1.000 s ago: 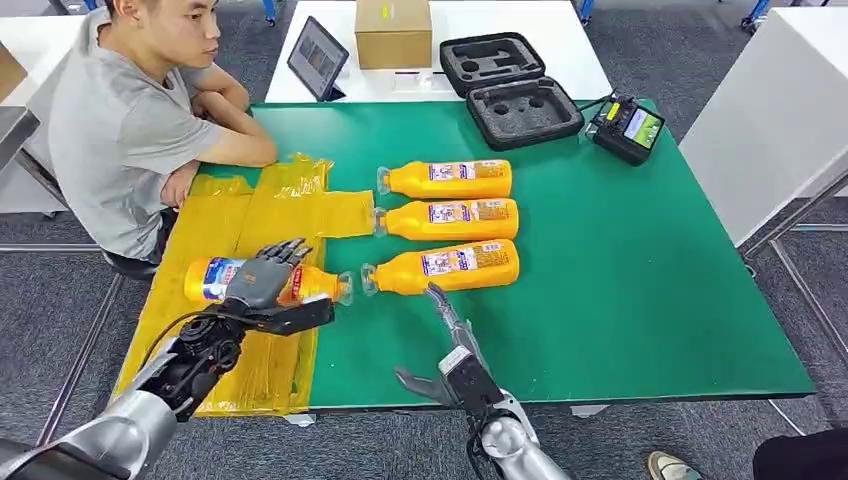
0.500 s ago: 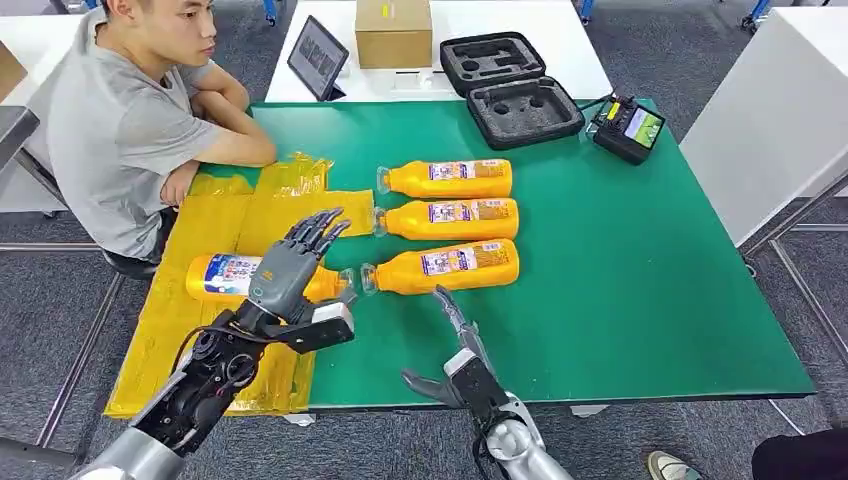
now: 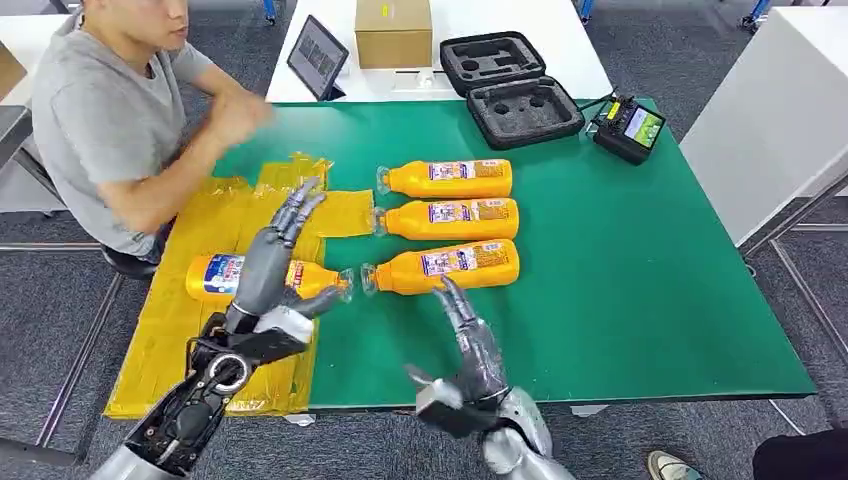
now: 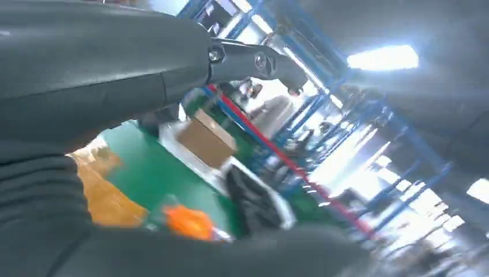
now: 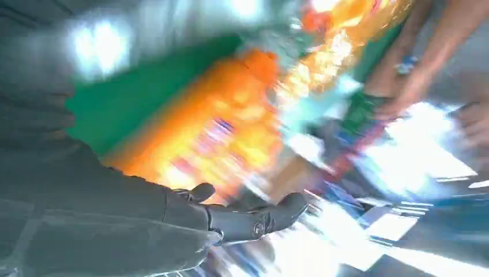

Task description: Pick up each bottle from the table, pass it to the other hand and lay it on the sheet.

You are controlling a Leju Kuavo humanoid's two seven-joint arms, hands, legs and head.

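Observation:
One orange bottle (image 3: 222, 276) lies on the yellow sheet (image 3: 200, 330) at the table's left, cap toward the right. My left hand (image 3: 270, 258) is raised over it, fingers straight and spread, holding nothing. Three more orange bottles lie side by side on the green table: the nearest (image 3: 445, 266), the middle (image 3: 450, 218) and the far one (image 3: 447, 179). My right hand (image 3: 468, 338) stands open just in front of the nearest bottle, not touching it. The right wrist view shows a blurred orange bottle (image 5: 213, 133) beyond my open fingers (image 5: 254, 216).
A person (image 3: 110, 110) sits at the table's left end, one arm raised over the sheet's far corner. Behind the bottles are a black foam case (image 3: 510, 85), a controller (image 3: 626, 128), a cardboard box (image 3: 393, 32) and a tablet (image 3: 317, 57).
My left hand rose with fingers straightened. My right hand turned in place. The person lifted an arm.

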